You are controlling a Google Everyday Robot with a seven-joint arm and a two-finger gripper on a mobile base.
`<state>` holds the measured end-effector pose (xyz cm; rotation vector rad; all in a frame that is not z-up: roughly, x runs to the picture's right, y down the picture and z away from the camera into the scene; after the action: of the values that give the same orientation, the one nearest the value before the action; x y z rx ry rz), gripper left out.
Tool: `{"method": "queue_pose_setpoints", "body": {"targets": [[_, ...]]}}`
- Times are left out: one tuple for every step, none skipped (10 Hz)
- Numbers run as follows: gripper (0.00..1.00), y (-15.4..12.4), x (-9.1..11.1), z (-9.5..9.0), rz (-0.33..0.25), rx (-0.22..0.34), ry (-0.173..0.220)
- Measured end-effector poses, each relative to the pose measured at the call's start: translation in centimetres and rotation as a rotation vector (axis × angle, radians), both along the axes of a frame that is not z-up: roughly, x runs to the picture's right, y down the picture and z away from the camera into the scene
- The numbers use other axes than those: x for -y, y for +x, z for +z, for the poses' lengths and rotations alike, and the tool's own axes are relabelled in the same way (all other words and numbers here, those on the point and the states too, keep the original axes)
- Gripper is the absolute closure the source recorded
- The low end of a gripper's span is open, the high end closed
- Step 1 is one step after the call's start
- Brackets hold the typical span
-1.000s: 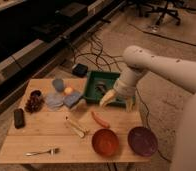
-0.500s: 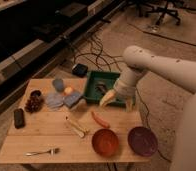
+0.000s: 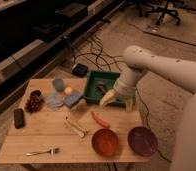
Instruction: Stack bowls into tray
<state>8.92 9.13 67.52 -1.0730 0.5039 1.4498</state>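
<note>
Nothing has shifted since half a second ago: arm, bowls and tray all lie as they did. The gripper (image 3: 116,103) hangs at the near edge of the dark green tray (image 3: 91,85), at the far right of the wooden table (image 3: 46,137). Its two pale fingers (image 3: 106,99) seem to stand apart with nothing between them, though the view is dim there. A small grey object (image 3: 100,89) lies inside the tray; what it is cannot be made out. Both bowls are outside the tray, side by side at the table's near right: the orange-red bowl (image 3: 105,141) to the left, the dark purple bowl (image 3: 142,140) just beside it at the corner. Neither is stacked and neither touches the gripper. A long orange item (image 3: 101,120) lies between the tray and the orange-red bowl, with a pale utensil (image 3: 76,126) to its left. A fork (image 3: 41,151) lies near the front edge, a black block (image 3: 19,118) by the left edge, and a blue-grey round container (image 3: 58,84) toward the back.
</note>
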Motion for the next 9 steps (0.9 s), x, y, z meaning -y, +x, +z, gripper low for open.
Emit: {"method": "queue_pose_setpoints", "body": {"targets": [[0.20, 0.0, 0.0, 0.0, 0.000, 0.000, 0.000], [0.20, -0.1, 0.0, 0.0, -0.002, 0.006, 0.002], [0.20, -0.2, 0.1, -0.1, -0.005, 0.023, 0.003], [0.20, -0.6, 0.0, -0.6, -0.025, 0.077, 0.007], [0.20, -1.2, -0.1, -1.0, -0.052, 0.147, 0.017], [0.20, -1.4, -0.1, -1.3, -0.062, 0.172, 0.022], [0.20, -1.4, -0.1, -1.3, -0.067, 0.187, 0.024], [0.20, -1.4, -0.2, -1.3, -0.066, 0.187, 0.023], [0.20, -1.4, -0.2, -1.3, -0.066, 0.187, 0.023]]}}
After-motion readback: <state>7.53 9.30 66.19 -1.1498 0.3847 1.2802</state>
